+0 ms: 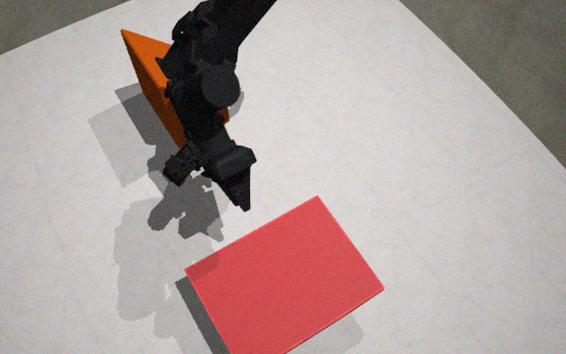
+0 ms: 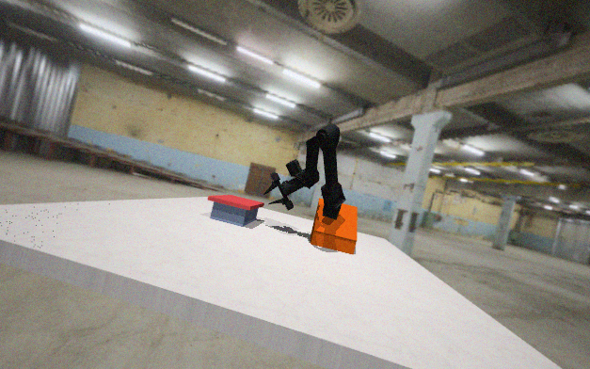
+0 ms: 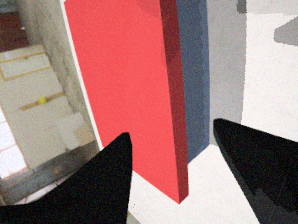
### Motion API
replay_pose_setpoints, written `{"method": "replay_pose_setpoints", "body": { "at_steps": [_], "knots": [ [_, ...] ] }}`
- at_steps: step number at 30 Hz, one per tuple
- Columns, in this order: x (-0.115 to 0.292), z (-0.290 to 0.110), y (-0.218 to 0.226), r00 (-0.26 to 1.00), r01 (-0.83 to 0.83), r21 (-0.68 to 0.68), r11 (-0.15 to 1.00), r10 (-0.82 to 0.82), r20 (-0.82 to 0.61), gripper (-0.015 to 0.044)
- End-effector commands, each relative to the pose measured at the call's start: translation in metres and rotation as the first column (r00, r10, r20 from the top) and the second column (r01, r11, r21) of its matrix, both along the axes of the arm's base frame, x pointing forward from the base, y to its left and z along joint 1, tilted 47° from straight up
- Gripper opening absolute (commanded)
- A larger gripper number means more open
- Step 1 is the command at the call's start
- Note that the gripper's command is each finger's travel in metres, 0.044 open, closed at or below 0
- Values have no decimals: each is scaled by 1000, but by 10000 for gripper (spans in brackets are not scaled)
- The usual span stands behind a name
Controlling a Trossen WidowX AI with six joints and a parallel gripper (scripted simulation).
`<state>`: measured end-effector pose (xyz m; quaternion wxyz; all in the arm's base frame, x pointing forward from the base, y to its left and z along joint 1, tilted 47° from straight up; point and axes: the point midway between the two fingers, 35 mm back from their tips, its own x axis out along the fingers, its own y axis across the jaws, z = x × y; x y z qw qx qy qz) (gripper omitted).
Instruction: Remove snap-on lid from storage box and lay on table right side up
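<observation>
Just ahead of the gripper (image 1: 242,199), below its fingertips: one red lid (image 1: 284,277), flat rectangular slab with thin edges, seated on one blue-grey box (image 2: 233,214) and overhanging its walls. Lid and box sit on the white table (image 2: 202,264), apart from the fingers. Gripper is part open, nothing between the jaws; two dark fingertips frame the lid's near corner in the wrist view. Behind the gripper: one black arm (image 2: 329,160) on one orange pedestal (image 2: 343,235).
</observation>
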<state>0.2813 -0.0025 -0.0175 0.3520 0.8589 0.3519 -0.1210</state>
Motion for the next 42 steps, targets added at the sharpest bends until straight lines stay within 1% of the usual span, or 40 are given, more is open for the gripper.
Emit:
{"method": "replay_pose_setpoints", "body": {
  "at_steps": [1, 41, 42],
  "knots": [
    [4, -4, 2, 1000, 4, -1, 1000, -4, -7, 235],
    [46, -31, 35, 1000, 6, 8, 1000, -6, -3, 235],
    [46, -31, 35, 1000, 6, 8, 1000, -6, -3, 209]
  ]
}}
